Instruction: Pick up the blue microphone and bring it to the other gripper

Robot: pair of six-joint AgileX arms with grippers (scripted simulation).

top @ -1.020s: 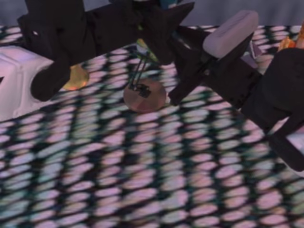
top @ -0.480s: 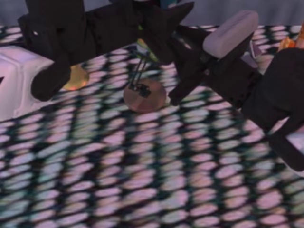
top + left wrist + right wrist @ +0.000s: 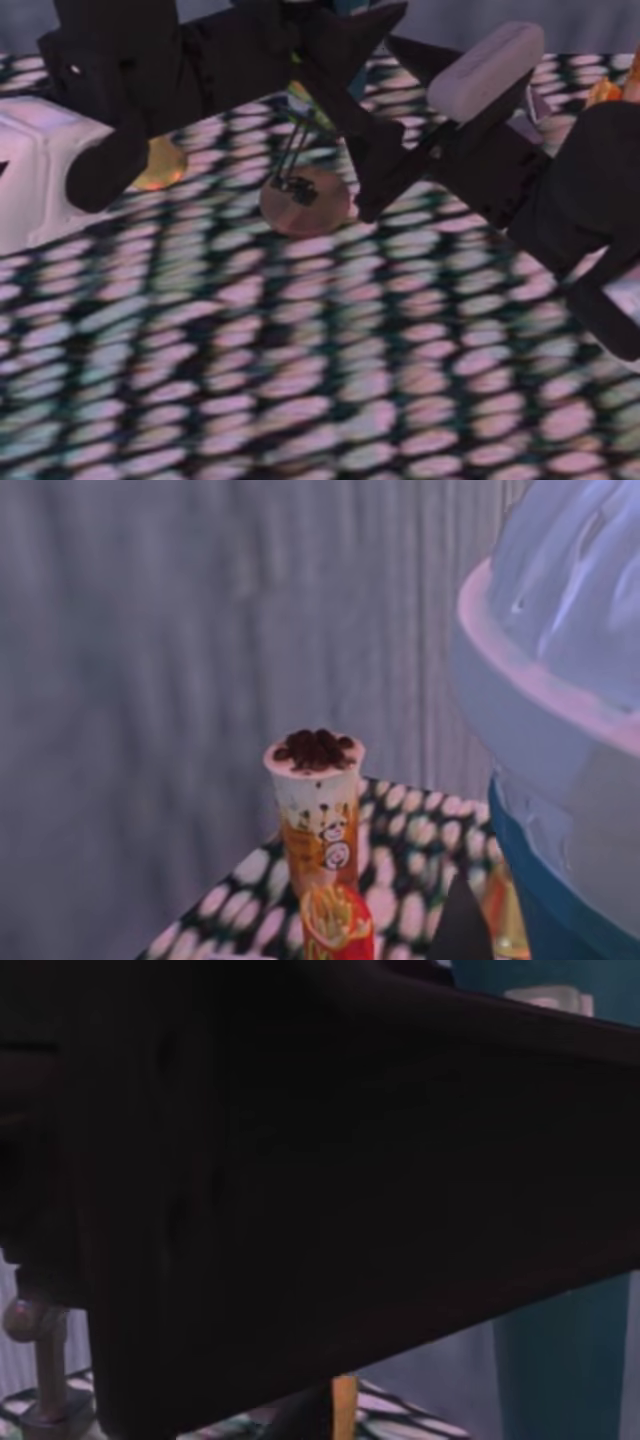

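Note:
The blue microphone point(image 3: 352, 8) is held up at the back of the table, only a teal sliver of it showing at the top view's upper edge. Its pale rounded head and teal handle point(image 3: 560, 730) fill one side of the left wrist view. My left gripper point(image 3: 345, 70), black on a white boxy wrist link point(image 3: 30, 170), is shut on it. My right gripper point(image 3: 376, 128), the claw with the pale grey bar point(image 3: 485, 70), stands open around the left one, fingers spread wide. The right wrist view is mostly dark, with the teal handle point(image 3: 560, 1360) at its edge.
A round brown disc point(image 3: 305, 200) carrying a thin black stand lies below the two grippers. An orange-yellow object point(image 3: 160, 165) sits beside the left arm. A topped drink cup point(image 3: 318, 810) and a red fries box point(image 3: 338, 930) stand on the patterned table.
My right gripper's fingers have spread apart, the upper one swinging away from the left gripper. The left arm and the microphone have stayed in place.

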